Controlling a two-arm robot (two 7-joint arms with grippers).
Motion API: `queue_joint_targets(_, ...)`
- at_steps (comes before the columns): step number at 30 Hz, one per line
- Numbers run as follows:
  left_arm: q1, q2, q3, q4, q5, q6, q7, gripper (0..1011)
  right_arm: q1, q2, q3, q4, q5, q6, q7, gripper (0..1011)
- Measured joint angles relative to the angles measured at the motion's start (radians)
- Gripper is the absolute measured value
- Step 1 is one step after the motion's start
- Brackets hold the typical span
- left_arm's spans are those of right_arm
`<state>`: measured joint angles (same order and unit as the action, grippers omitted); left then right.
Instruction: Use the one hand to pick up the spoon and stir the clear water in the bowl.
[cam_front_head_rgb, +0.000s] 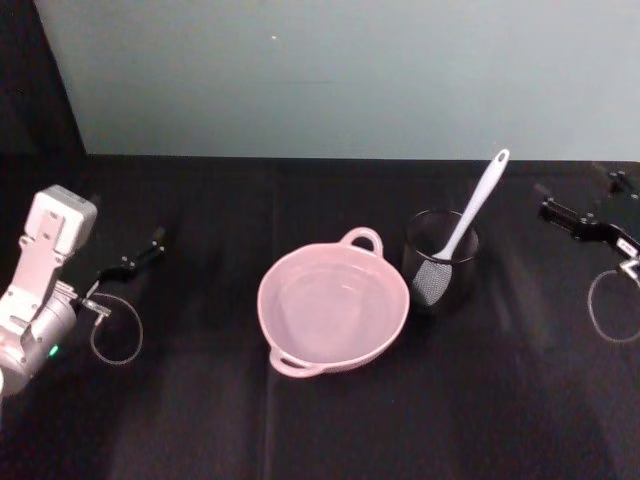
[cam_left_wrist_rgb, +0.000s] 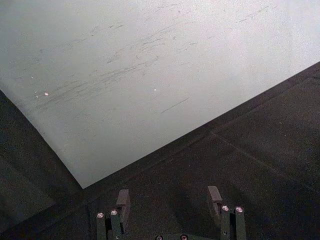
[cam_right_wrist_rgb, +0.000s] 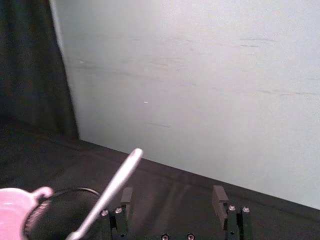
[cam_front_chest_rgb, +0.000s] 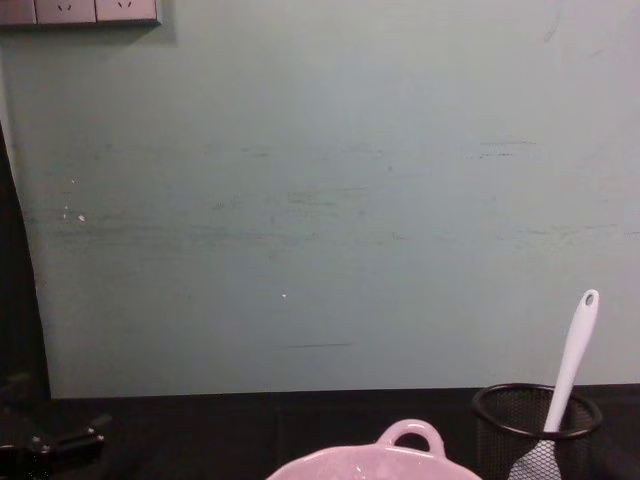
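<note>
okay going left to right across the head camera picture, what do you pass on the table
Left gripper → pink bowl → black mesh cup with the white spoon standing in it → right gripper.

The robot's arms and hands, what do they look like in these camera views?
The left arm is a chunky white and light grey casing with a small green light near its lower joint. The left hand has two dark, blocky fingers on black frames studded with small silver screws, and a thin looped cable hangs beside it. The right hand is built the same, black and angular, with its own loop of cable.
</note>
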<state>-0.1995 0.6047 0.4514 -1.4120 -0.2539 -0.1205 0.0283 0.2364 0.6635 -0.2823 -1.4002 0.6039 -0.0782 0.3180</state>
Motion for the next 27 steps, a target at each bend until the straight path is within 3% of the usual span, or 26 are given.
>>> queue_joint_targets(8, 0.0, 0.0, 0.0, 0.0, 0.0, 0.0, 0.0, 1011, -0.027, -0.028, 0.034, 0.032, -0.037, -0.033, -0.058, 1002)
queue_joint_targets(13, 0.0, 0.0, 0.0, 0.0, 0.0, 0.0, 0.0, 1011, -0.021, -0.043, 0.046, 0.055, -0.014, -0.01, -0.04, 1002)
queue_joint_targets(27, 0.0, 0.0, 0.0, 0.0, 0.0, 0.0, 0.0, 1011, -0.022, -0.039, 0.043, 0.048, -0.019, -0.015, -0.042, 1002)
